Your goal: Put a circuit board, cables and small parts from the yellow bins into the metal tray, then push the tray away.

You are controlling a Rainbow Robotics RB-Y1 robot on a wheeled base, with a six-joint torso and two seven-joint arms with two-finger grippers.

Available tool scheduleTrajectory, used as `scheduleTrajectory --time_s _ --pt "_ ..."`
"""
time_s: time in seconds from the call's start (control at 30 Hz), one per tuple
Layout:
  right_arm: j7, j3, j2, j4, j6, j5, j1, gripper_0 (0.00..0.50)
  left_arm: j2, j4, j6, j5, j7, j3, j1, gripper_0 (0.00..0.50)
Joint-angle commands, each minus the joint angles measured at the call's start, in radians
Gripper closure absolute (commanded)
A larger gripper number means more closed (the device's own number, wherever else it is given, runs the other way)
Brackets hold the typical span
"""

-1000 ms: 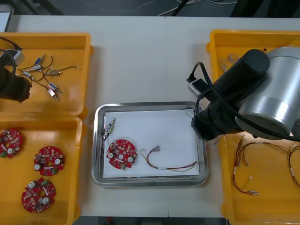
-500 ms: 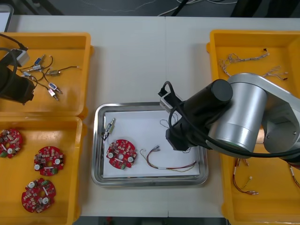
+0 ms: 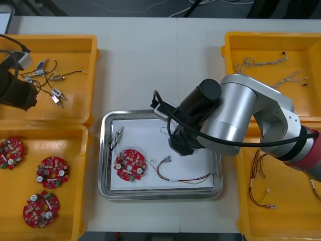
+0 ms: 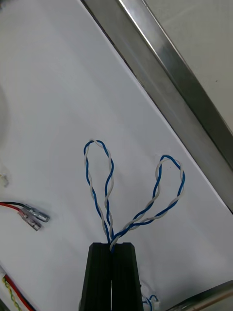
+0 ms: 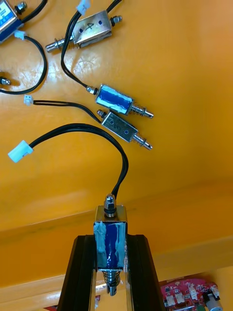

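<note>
Over the white inside of the metal tray [image 3: 103, 155], the right claw [image 4: 112, 247] pinches the twisted blue and white cable [image 4: 106, 218]; it should release low, loops inside the rim. Left of the tray, the left claw [image 5: 110, 238] grips a small metal part [image 5: 110, 228].

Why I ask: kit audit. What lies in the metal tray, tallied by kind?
Circuit board: 1
Small metal part: 1
Red and yellow cable: 1
Total: 3 in the metal tray; right gripper holds a blue and white cable over it.
</note>
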Motion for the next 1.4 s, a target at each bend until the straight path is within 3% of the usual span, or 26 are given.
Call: scheduleTrajectory --time_s 0.03,0.27,0.53,0.57,0.6,0.63,0.7,0.8,0.9,1.17,1.4 --pt "0.131 0.01 0.016 0.039 -0.044 0.02 -0.035 0.5 0.032 -0.047 0.007 0.015 0.124 0.031 0.009 0.5" --pt "0.278 0.008 0.016 0.107 -0.087 0.026 -0.035 0.5 0.03 -0.065 0.015 0.03 0.141 0.031 0.015 0.5" --pt "0.286 0.01 0.019 0.116 -0.086 0.027 -0.035 0.474 0.03 -0.08 0.02 0.032 0.162 0.005 0.019 0.5" --pt "0.284 0.01 0.02 0.118 -0.083 0.026 -0.035 0.434 0.03 -0.082 0.023 0.034 0.164 0.005 0.018 0.5" --pt "0.284 0.01 0.02 0.118 -0.081 0.027 -0.035 0.351 0.03 -0.082 0.027 0.032 0.165 0.005 0.018 0.5" --pt "0.286 0.008 0.02 0.118 -0.081 0.027 -0.035 0.309 0.03 -0.084 0.029 0.032 0.167 0.005 0.018 0.5" --pt "0.286 0.008 0.02 0.116 -0.083 0.027 -0.035 0.158 0.03 -0.09 0.035 0.037 0.171 0.005 0.018 0.5" --pt "0.287 0.005 0.025 0.116 -0.083 0.027 -0.035 0.06 0.03 -0.097 0.041 0.043 0.177 0.005 0.023 0.5" --pt "0.281 -0.009 0.026 0.116 -0.08 0.027 -0.035 0.011 0.03 -0.117 0.044 0.047 0.187 0.005 0.032 0.5" --pt "0.284 -0.117 0.059 0.102 0.039 0.014 -0.035 0.005 0.03 -0.2 0.078 0.064 0.227 0.006 0.062 0.5" --pt "0.279 -0.26 0.062 0.07 0.131 -0.075 -0.035 0.007 0.03 -0.294 0.136 0.081 0.299 0.005 0.087 0.5"
